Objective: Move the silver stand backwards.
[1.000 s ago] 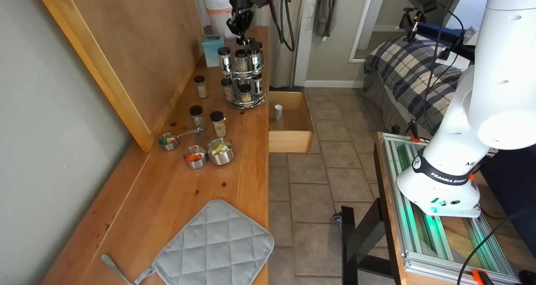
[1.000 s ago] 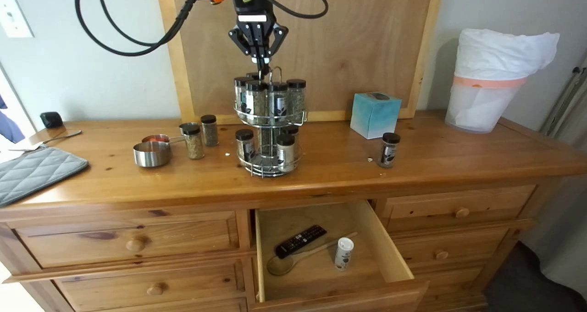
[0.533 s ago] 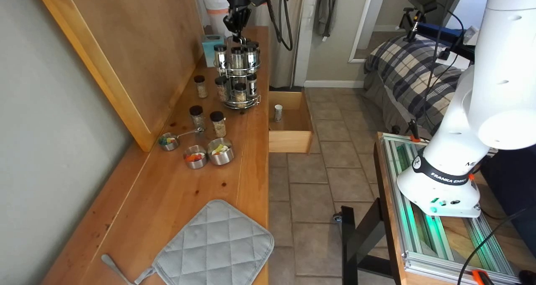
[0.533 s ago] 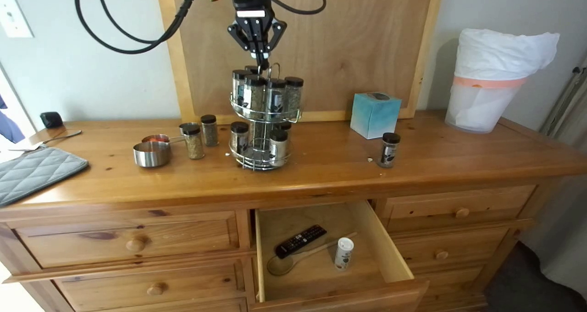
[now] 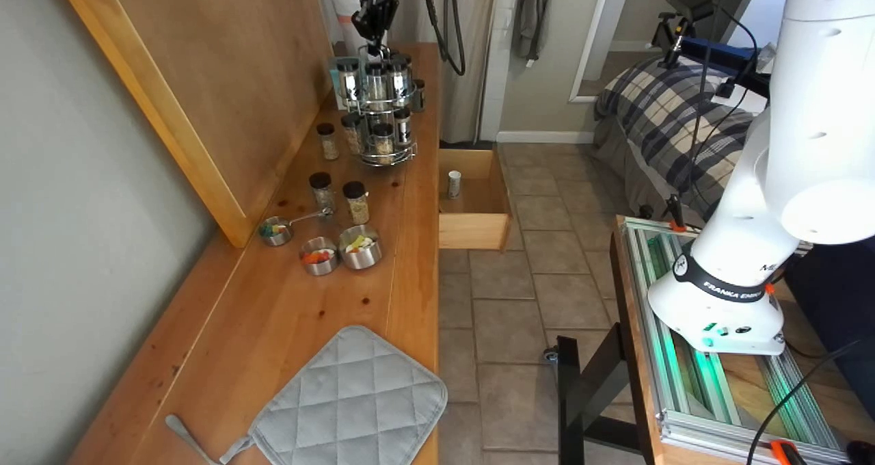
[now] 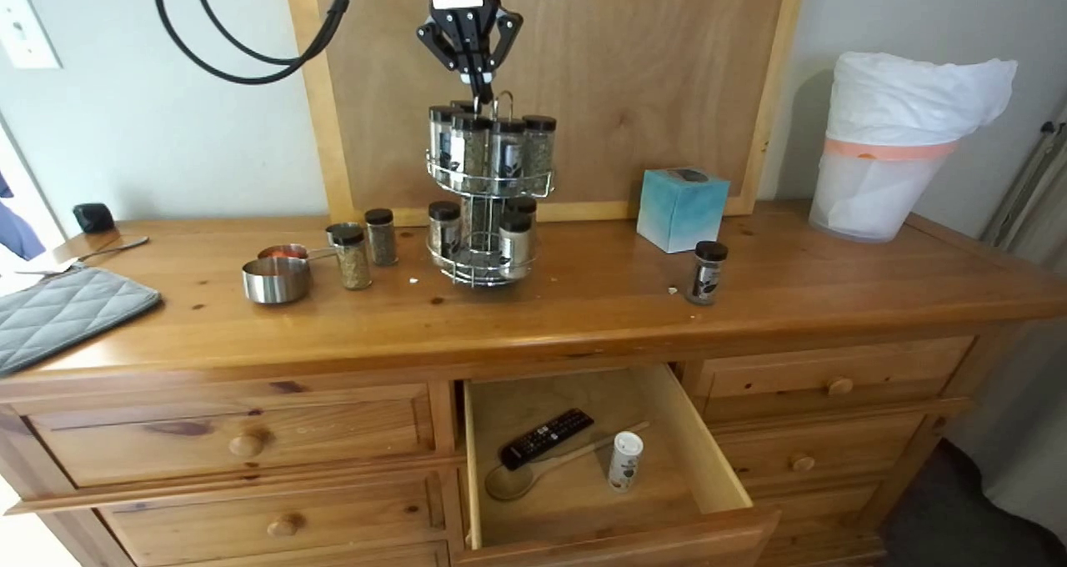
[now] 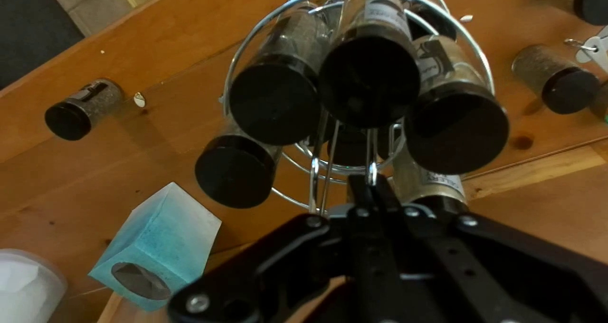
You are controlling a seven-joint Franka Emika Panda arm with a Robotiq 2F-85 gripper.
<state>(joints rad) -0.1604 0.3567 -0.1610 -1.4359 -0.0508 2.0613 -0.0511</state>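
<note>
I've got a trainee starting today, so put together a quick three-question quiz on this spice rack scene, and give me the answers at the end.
1. Multiple choice: what is the gripper holding?
a) the tissue box
b) the silver stand
c) the pot holder
2. True or false: a remote lies in the open drawer.
3. Count: how many metal cups stand on the dresser?

Key: 1 b; 2 true; 3 three.
</note>
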